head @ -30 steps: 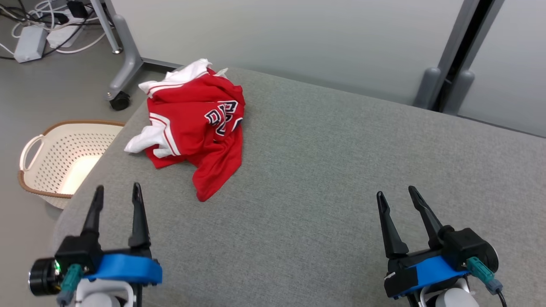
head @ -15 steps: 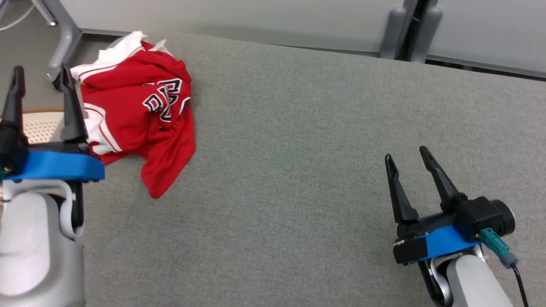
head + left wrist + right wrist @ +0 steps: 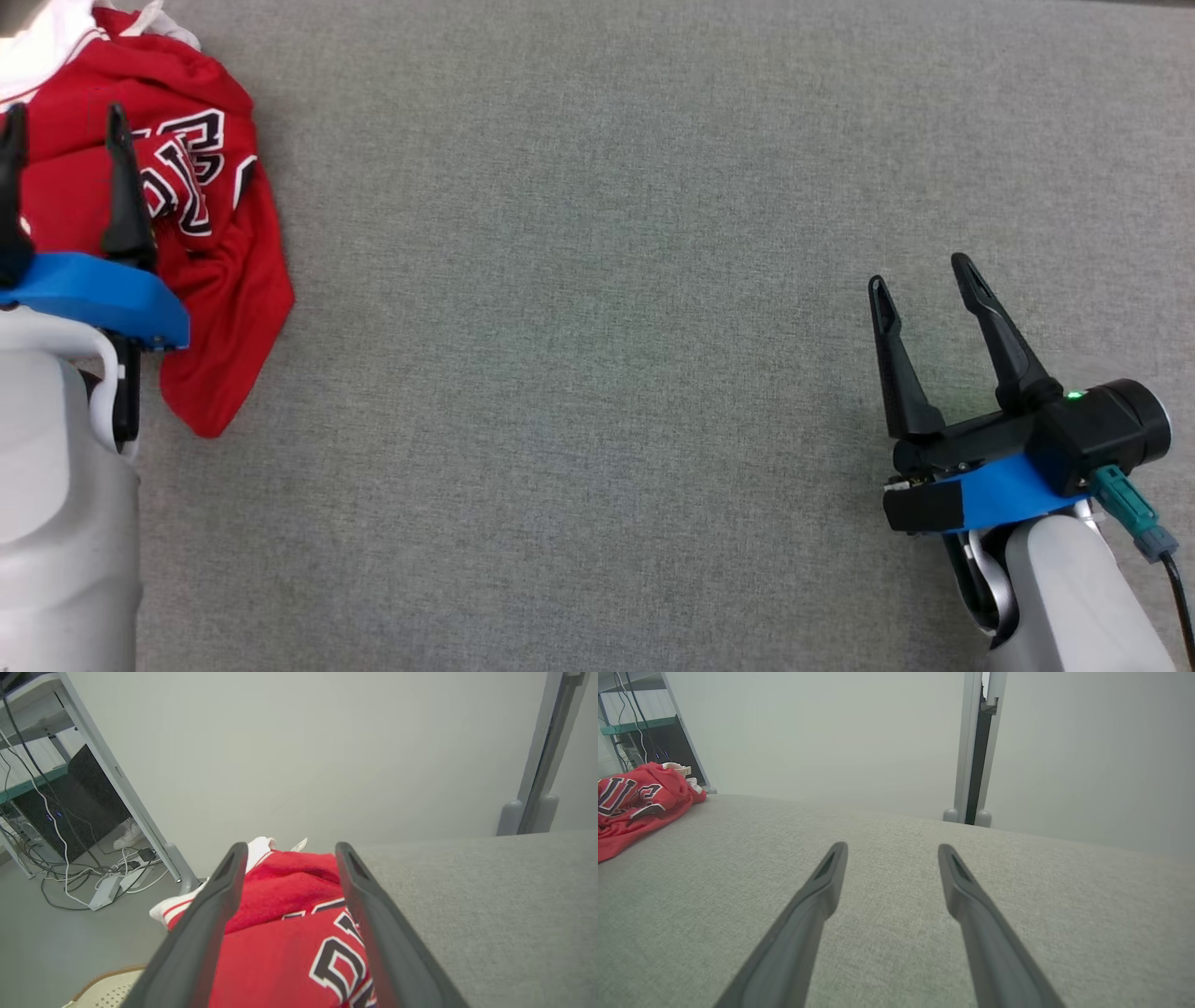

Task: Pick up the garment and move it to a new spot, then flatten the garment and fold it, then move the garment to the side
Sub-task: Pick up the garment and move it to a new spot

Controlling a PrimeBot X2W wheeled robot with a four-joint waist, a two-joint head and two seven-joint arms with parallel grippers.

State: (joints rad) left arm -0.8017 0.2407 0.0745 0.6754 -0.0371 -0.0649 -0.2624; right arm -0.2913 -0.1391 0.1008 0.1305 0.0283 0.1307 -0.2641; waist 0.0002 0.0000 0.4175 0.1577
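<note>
A crumpled red garment (image 3: 219, 247) with white trim and dark lettering lies at the far left of the grey fabric surface (image 3: 597, 327). My left gripper (image 3: 63, 121) hovers over it, open, fingers spread with the red cloth seen between them and nothing gripped. In the left wrist view the garment (image 3: 285, 942) sits under the open left gripper (image 3: 289, 851). My right gripper (image 3: 922, 273) is open above bare fabric at the lower right, far from the garment. The right wrist view shows the garment (image 3: 635, 800) at far left beyond the open right gripper (image 3: 892, 849).
In the left wrist view, a cream perforated basket (image 3: 107, 989) sits on the floor below the surface's left edge, and a desk leg (image 3: 126, 793) with cables and power strips (image 3: 105, 891) stands beyond. A pale wall and a grey post (image 3: 976, 746) back the surface.
The head camera has tilted down and turned, shifting the whole picture. My left gripper has come forward from near the front edge to over the garment. Both grippers stay open.
</note>
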